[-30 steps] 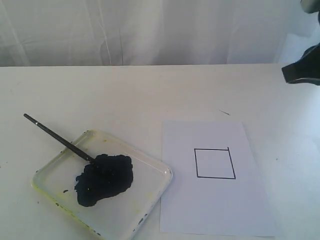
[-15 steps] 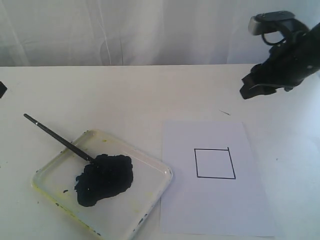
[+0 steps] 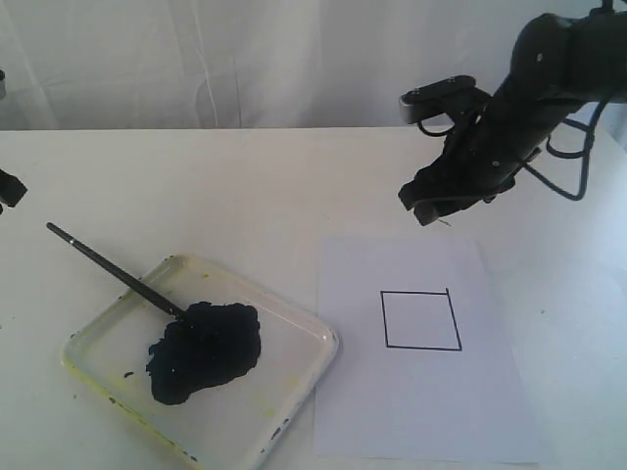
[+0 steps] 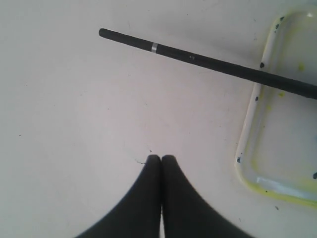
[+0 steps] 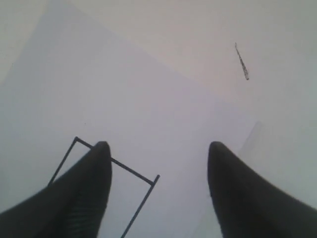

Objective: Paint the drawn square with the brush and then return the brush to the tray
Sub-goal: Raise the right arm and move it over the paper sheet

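The thin black brush (image 3: 113,269) leans on the tray's rim, tip in the black paint blob (image 3: 204,351), handle sticking out over the table; its handle (image 4: 208,60) also crosses the left wrist view. The white tray (image 3: 294,387) with its yellow-green rim (image 4: 247,148) sits front left. The drawn square (image 3: 420,319) on the white paper (image 3: 411,411) has a white inside; a corner of the square (image 5: 143,181) shows between the right fingers. My right gripper (image 3: 431,208) hangs open above the paper's far edge, holding nothing. My left gripper (image 4: 161,158) is shut and empty, over bare table near the brush handle.
A small dark mark (image 3: 440,220) lies on the table just beyond the paper, the mark (image 5: 241,61) also showing in the right wrist view. A white curtain (image 3: 245,59) hangs behind the table. A bit of the left arm (image 3: 8,188) shows at the left edge.
The right arm has swung in from the far right toward the paper's far edge and come lower. The left arm has crept into view at the left edge. Brush and tray have not moved.
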